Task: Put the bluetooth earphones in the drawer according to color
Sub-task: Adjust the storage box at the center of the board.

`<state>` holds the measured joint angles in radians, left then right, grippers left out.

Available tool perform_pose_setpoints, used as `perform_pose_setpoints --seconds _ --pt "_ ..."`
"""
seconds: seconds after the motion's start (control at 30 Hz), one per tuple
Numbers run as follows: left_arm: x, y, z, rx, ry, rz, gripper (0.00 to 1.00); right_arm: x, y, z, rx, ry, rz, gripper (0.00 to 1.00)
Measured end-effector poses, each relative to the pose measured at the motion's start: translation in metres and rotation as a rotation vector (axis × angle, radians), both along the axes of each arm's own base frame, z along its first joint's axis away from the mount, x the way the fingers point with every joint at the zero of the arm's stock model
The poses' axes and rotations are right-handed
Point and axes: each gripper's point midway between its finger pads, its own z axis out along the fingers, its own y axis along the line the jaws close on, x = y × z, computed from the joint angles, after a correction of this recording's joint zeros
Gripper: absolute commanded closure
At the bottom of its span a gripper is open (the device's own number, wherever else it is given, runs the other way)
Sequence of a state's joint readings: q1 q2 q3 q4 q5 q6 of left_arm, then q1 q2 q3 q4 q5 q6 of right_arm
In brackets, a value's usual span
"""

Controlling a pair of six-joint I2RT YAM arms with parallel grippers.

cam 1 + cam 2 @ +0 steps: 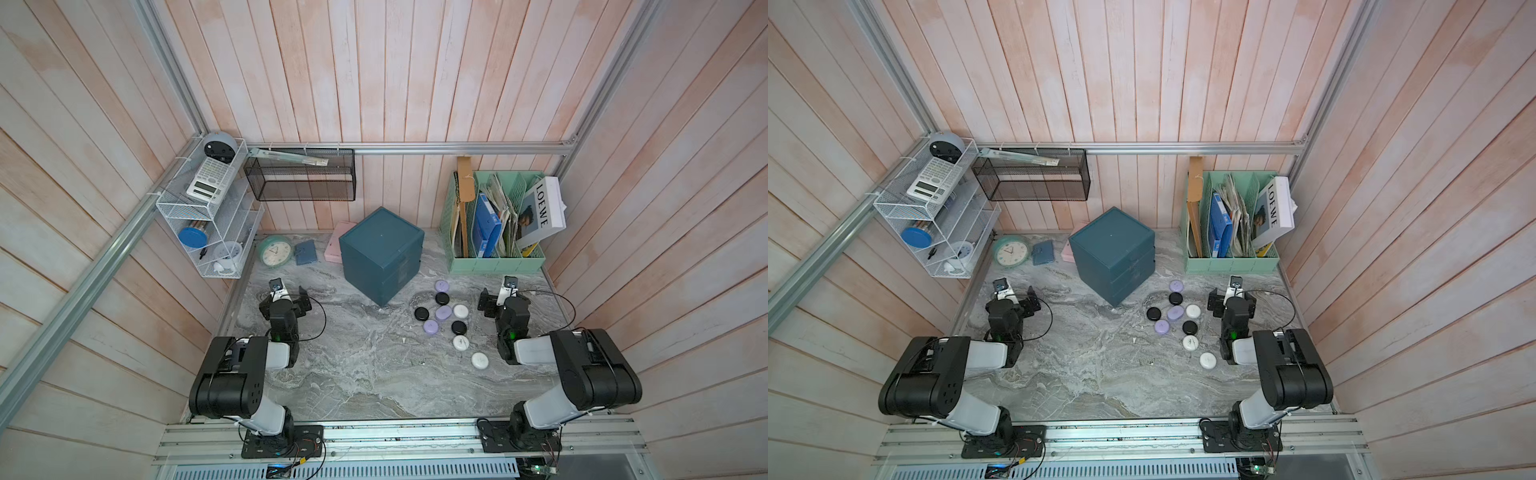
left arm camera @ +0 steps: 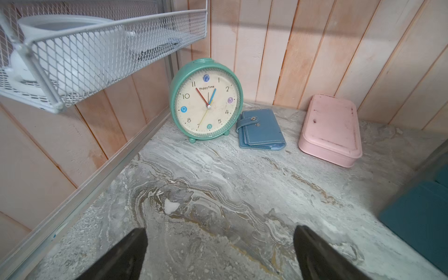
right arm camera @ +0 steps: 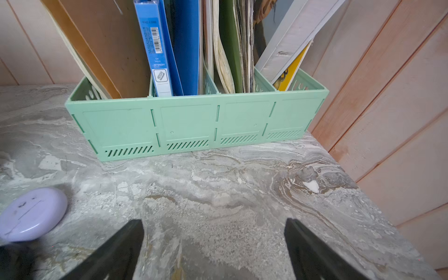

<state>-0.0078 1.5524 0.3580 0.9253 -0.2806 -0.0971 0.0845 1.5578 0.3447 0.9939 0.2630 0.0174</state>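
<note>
Soft, even, bright light; no glare.
Faint shadow at the near foot of the drawer (image 1: 380,253); wall planks (image 1: 415,62) far from it bow in both top views; the lilac earphone case (image 3: 32,213) looks smeared in the right wrist view.

Mint-green clock (image 2: 206,101) stands upright by back wall on marble table (image 2: 218,194). Blue wallet (image 2: 260,129) lies flat just beside it. Pink case (image 2: 331,129) sits near the wallet, not touching.

White wire shelf (image 1: 183,211) is fixed to side wall near the clock. It has a calculator (image 1: 209,179) on its top tier, w/ a blue round thing (image 1: 192,237) & a white cup (image 2: 68,43) lower down.

Black mesh basket (image 1: 300,178) hangs on back wall.

In the opposite back corner is a green file rack (image 3: 194,126). It holds a brown board (image 3: 101,48), blue folder (image 3: 155,48), papers (image 3: 232,48) & a white LOEWE book (image 1: 542,208), which leans.
</note>
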Motion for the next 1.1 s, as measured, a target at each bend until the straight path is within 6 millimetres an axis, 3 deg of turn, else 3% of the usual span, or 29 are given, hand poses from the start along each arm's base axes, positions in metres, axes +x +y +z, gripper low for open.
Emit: perform_pose_setpoints --seconds 1.0,1.1 --pt "0.0001 -0.0005 -0.0011 -0.004 0.004 -0.007 0.0 -0.0007 0.0015 -0.0036 0.008 0.013 0.018 0.02" --pt "-0.0024 0.0016 0.0059 -0.004 -0.006 0.006 0.0 -0.0035 0.001 -0.0033 0.008 0.013 0.016 0.02"
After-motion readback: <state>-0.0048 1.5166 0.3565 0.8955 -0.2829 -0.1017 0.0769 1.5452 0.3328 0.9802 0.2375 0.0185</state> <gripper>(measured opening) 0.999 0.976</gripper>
